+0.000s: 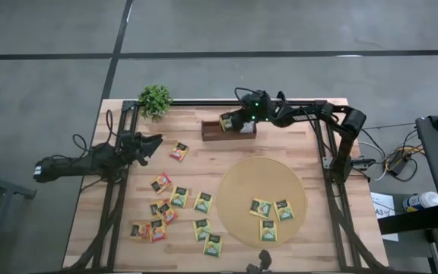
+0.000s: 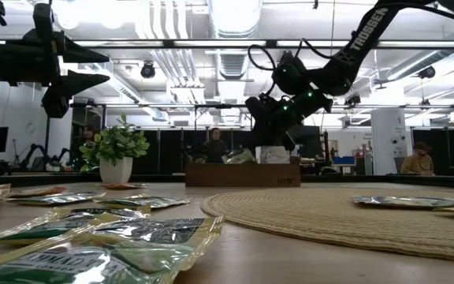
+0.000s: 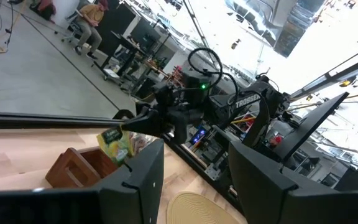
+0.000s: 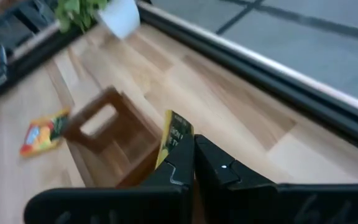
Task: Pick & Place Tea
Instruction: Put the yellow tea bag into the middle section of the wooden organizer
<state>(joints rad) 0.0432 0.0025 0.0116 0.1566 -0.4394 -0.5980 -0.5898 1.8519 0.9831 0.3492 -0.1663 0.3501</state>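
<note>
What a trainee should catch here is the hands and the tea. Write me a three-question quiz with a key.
1. How many square paper tea sachets lie on the round tan woven mat?
2. The right hand grips a yellow-green paper sachet. What is it over? A: the mat. B: the brown wooden slotted tray. C: the potted plant.
3. True or false: the left hand holds a sachet.

Key: 1: three. 2: B. 3: false, its fingers are open and empty, off to the tray's side.
</note>
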